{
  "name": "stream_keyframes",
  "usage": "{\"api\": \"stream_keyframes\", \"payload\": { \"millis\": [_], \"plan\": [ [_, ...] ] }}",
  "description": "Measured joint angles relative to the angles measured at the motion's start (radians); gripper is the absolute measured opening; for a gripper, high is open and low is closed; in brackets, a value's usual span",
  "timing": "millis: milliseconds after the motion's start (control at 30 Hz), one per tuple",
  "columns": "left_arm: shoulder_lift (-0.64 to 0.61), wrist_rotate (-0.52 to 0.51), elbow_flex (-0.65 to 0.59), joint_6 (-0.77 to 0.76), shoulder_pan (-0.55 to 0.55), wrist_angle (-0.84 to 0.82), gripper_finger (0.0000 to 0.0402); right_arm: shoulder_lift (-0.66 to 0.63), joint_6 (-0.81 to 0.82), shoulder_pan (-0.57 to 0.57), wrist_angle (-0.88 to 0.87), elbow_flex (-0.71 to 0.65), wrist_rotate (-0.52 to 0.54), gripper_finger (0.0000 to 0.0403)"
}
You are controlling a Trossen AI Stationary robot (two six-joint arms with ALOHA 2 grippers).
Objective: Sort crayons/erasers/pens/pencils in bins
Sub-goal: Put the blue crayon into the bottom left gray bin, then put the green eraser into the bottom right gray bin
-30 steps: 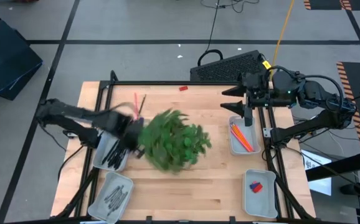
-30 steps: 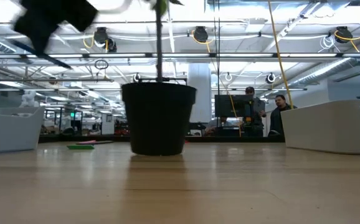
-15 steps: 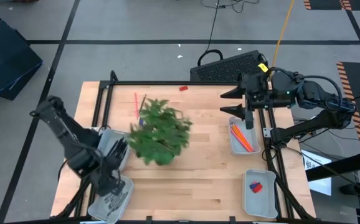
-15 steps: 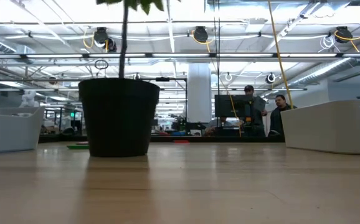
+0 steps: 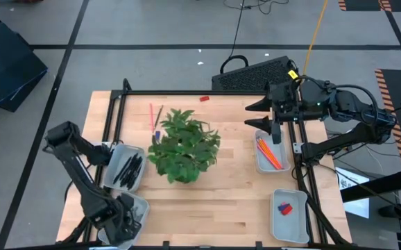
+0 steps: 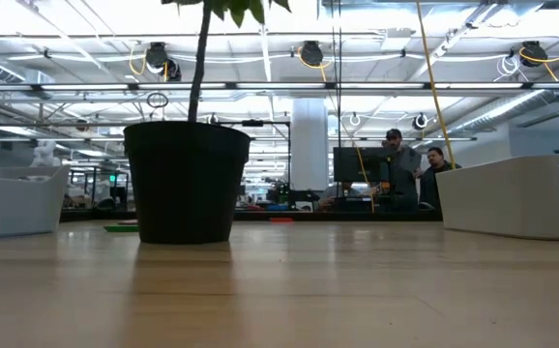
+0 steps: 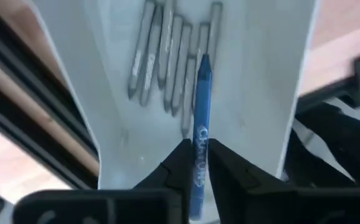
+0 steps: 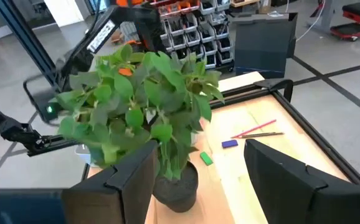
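Observation:
My left gripper (image 5: 127, 219) hangs over the near-left bin (image 5: 140, 203), shut on a blue crayon (image 7: 202, 118). Several grey crayons (image 7: 167, 56) lie in that bin (image 7: 261, 93). The bin (image 5: 119, 154) behind it holds black pens (image 5: 129, 170). My right gripper (image 5: 275, 129) waits open above the far-right bin (image 5: 261, 164) of orange pencils (image 5: 268, 153). The near-right bin (image 5: 277, 221) holds erasers (image 5: 284, 207). Two pencils (image 5: 153, 117), a blue eraser (image 8: 229, 144) and a green eraser (image 8: 206, 158) lie flat on the table left of and beyond the potted plant (image 5: 183, 146). My left gripper pinches the blue crayon's rear part (image 7: 198, 163) between its two fingers (image 7: 177, 163), coming from above. The crayon runs along the fingers and sticks out past their tips over the grey crayons. Whether its free end (image 7: 205, 60) touches them I cannot tell.
The plant's black pot (image 6: 187, 180) stands mid-table between the left and right bins. A red eraser (image 5: 204, 98) lies by the far edge. A black frame rail (image 5: 186, 92) runs round the table. People (image 6: 410, 174) stand in the room far behind.
My left gripper has swung from beside the plant toward the table's near edge and now hangs over the near-left bin. The pot has slid a little toward the table's left, its leaves swaying, and now stands still.

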Motion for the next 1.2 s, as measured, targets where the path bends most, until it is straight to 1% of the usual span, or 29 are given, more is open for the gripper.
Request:
{"api": "stream_keyframes", "payload": {
  "millis": [133, 233, 300, 367, 433, 467, 533, 567, 633, 733, 800, 867, 933, 1033, 1133, 1200],
  "plan": [
    [0.056, 0.011, -0.002, 0.052, 0.019, 0.002, 0.0089, 0.003, 0.034, 0.000, 0.008, 0.000, 0.000, 0.0233],
    [0.066, 0.017, -0.002, 0.075, 0.028, 0.002, 0.0121, 0.003, 0.062, 0.000, 0.008, 0.000, 0.000, 0.0233],
    [0.046, 0.009, -0.002, 0.106, 0.035, 0.001, 0.0141, 0.005, 0.077, 0.000, 0.007, 0.000, -0.002, 0.0233],
    [-0.004, -0.035, 0.004, 0.166, 0.046, -0.008, 0.0158, 0.005, 0.081, 0.007, 0.007, 0.000, -0.002, 0.0233],
    [-0.064, -0.142, 0.012, 0.232, 0.060, -0.024, 0.0166, 0.004, 0.081, 0.014, 0.008, 0.000, -0.002, 0.0233],
    [-0.094, -0.218, 0.012, 0.280, 0.068, -0.036, 0.0168, 0.004, 0.080, 0.017, 0.009, 0.000, -0.002, 0.0233],
    [-0.138, -0.384, 0.012, 0.409, 0.083, -0.066, 0.0168, 0.009, 0.079, 0.020, 0.011, 0.000, -0.002, 0.0233],
    [-0.155, -0.449, 0.012, 0.488, 0.091, -0.083, 0.0167, 0.013, 0.079, 0.020, 0.012, 0.000, -0.002, 0.0233],
    [-0.174, -0.522, 0.012, 0.637, 0.118, -0.155, 0.0162, 0.023, 0.078, 0.019, 0.007, 0.000, -0.002, 0.0233],
    [-0.181, -0.536, 0.001, 0.899, 0.192, -0.226, 0.0152, 0.033, 0.078, 0.019, 0.007, 0.000, -0.002, 0.0233],
    [-0.186, -0.524, -0.033, 1.045, 0.255, -0.226, 0.0143, 0.037, 0.078, 0.019, 0.007, 0.000, -0.004, 0.0233],
    [-0.188, -0.523, -0.080, 1.153, 0.319, -0.179, 0.0135, 0.038, 0.077, 0.020, 0.004, 0.000, -0.005, 0.0233],
    [-0.190, -0.514, -0.144, 1.191, 0.382, -0.114, 0.0132, 0.038, 0.077, 0.027, 0.003, 0.000, -0.005, 0.0233],
    [-0.215, -0.502, -0.250, 1.201, 0.450, 0.013, 0.0137, 0.032, 0.077, 0.047, 0.002, 0.000, -0.004, 0.0233],
    [-0.237, -0.490, -0.343, 1.258, 0.487, 0.169, 0.0157, 0.028, 0.079, 0.074, 0.005, 0.000, -0.004, 0.0233],
    [-0.243, -0.490, -0.377, 1.300, 0.517, 0.267, 0.0176, 0.027, 0.080, 0.089, 0.007, 0.000, -0.004, 0.0233]
  ]
}}
